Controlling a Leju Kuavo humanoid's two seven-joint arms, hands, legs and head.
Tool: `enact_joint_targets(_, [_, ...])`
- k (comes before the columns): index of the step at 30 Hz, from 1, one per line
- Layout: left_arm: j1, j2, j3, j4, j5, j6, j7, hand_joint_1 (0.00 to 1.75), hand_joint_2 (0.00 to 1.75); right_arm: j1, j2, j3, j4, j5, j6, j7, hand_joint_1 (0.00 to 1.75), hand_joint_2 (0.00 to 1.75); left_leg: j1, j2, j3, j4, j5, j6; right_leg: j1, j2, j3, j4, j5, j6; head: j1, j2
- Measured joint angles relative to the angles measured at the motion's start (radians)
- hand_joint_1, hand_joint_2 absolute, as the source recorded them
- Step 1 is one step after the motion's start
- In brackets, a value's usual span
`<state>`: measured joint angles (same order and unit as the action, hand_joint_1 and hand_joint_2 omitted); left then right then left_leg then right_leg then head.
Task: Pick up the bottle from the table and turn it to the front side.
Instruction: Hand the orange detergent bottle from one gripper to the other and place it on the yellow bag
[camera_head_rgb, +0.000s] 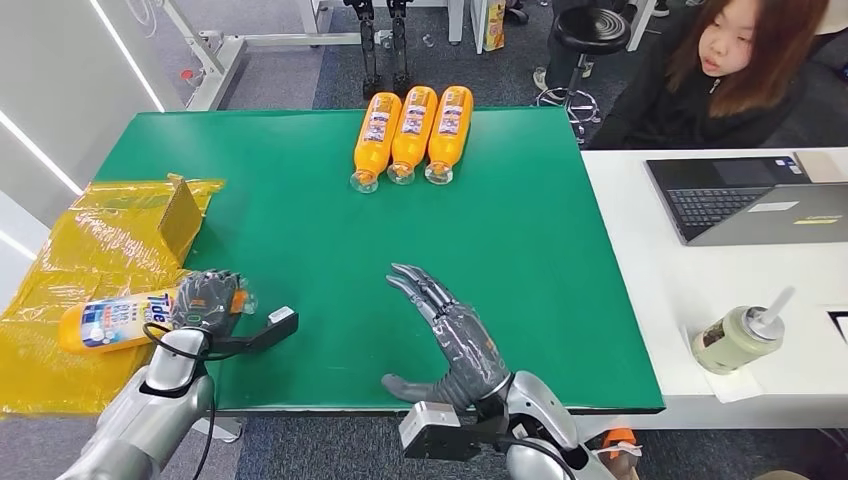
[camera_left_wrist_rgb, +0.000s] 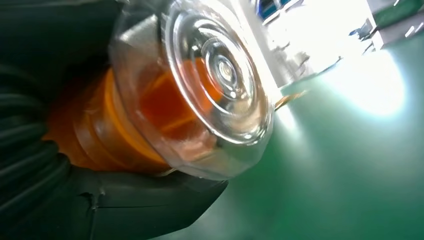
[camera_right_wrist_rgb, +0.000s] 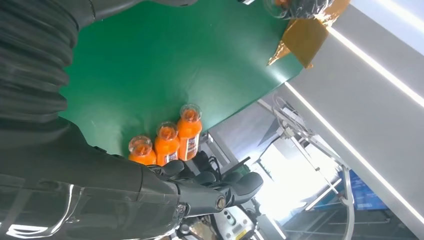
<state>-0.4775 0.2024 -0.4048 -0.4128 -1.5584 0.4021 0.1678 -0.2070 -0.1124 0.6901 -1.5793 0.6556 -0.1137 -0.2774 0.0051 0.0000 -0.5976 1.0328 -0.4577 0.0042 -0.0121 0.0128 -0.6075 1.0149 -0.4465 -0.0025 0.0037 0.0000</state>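
Left hand (camera_head_rgb: 207, 300) over green table (camera_head_rgb: 300, 200)

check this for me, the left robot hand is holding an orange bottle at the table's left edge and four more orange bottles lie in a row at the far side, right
Not quite. The head view shows three orange bottles in the far row, not four. The rest holds: the left robot hand grips an orange bottle at the left edge of the green table.

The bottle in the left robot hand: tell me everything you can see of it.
The bottle is orange plastic with a clear domed cap and a blue-and-white label. It lies sideways, cap toward the table's middle, at the green mat's left edge over yellow wrapping. The left robot hand grips its cap end; label front is partly visible from the head view.
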Motion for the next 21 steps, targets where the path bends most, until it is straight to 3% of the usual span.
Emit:
enact_joint_targets(1, [0.000, 0.011, -0.002, 0.014, -0.003, -0.001, 0.015, 1.75, 1.75, 0.001, 0.000, 0.000, 0.004, -0.004, 0.000, -0.006, 0.00, 1.75, 0.000, 0.000, 0.000, 0.000, 0.000, 0.000, 0.000, 0.000, 0.000, 0.000, 0.000, 0.000, 0.000, 0.000])
enact_joint_targets(5, [-0.001, 0.046, -0.022, 0.051, -0.005, -0.002, 0.056, 0.00, 1.75, 0.003, -0.003, 0.000, 0.023, -0.010, 0.001, -0.029, 0.00, 1.75, 0.000, 0.000, 0.000, 0.000, 0.000, 0.000, 0.000, 0.000, 0.000, 0.000, 0.000, 0.000, 0.000, 0.000])
enact_joint_targets(12, [-0.001, 0.075, -0.031, 0.068, 0.008, 0.047, 0.070, 0.00, 1.75, 0.004, -0.005, 0.000, 0.058, -0.025, 0.000, -0.054, 0.00, 1.75, 0.000, 0.000, 0.001, 0.000, 0.000, 0.000, 0.000, 0.000, 0.001, 0.000, 0.001, -0.001, 0.000, 0.000])
enact_joint_targets(21, [0.016, 0.070, -0.033, 0.064, -0.009, 0.205, 0.073, 0.00, 1.75, 0.004, -0.007, 0.000, 0.092, -0.029, -0.002, -0.061, 0.00, 1.75, 0.000, 0.000, 0.000, 0.000, 0.001, -0.001, 0.000, 0.000, 0.000, 0.000, 0.001, -0.002, 0.000, 0.000])
